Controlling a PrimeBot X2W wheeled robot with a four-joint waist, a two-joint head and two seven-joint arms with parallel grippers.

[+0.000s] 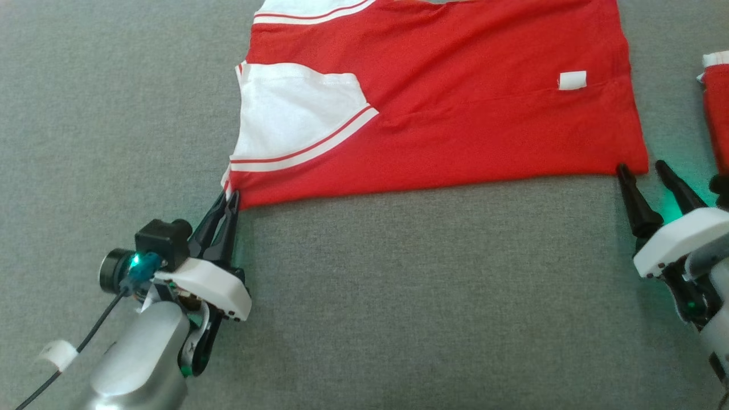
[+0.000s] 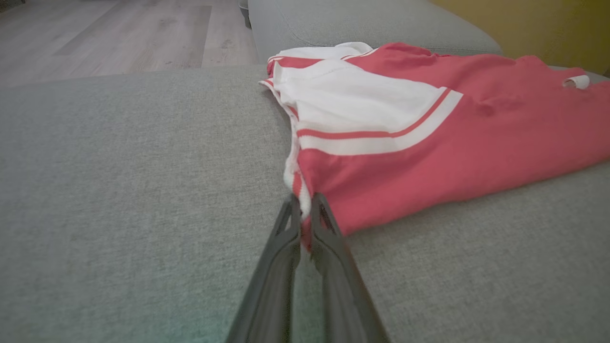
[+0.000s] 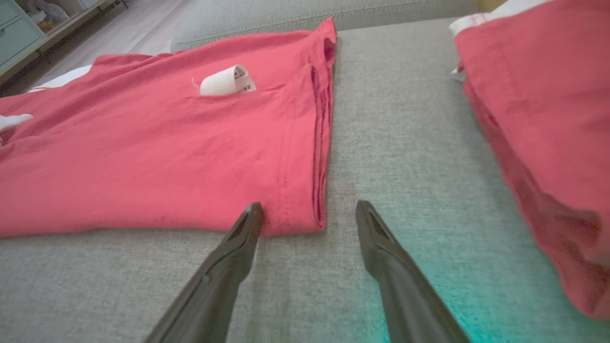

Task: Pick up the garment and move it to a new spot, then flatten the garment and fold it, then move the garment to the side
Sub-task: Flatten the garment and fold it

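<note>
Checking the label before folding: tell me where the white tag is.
In the head view the white tag lies on the red garment near its right edge, above the corner by the open right gripper.

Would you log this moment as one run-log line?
left gripper: shut on red-and-white shirt corner | right gripper: open at opposite corner | shirt: flat

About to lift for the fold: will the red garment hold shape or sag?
Likely floppy: the garment lies limp and creased, so it should sag. Probably drags unevenly: the left gripper pinches one corner while the right gripper stands open at the other.
</note>
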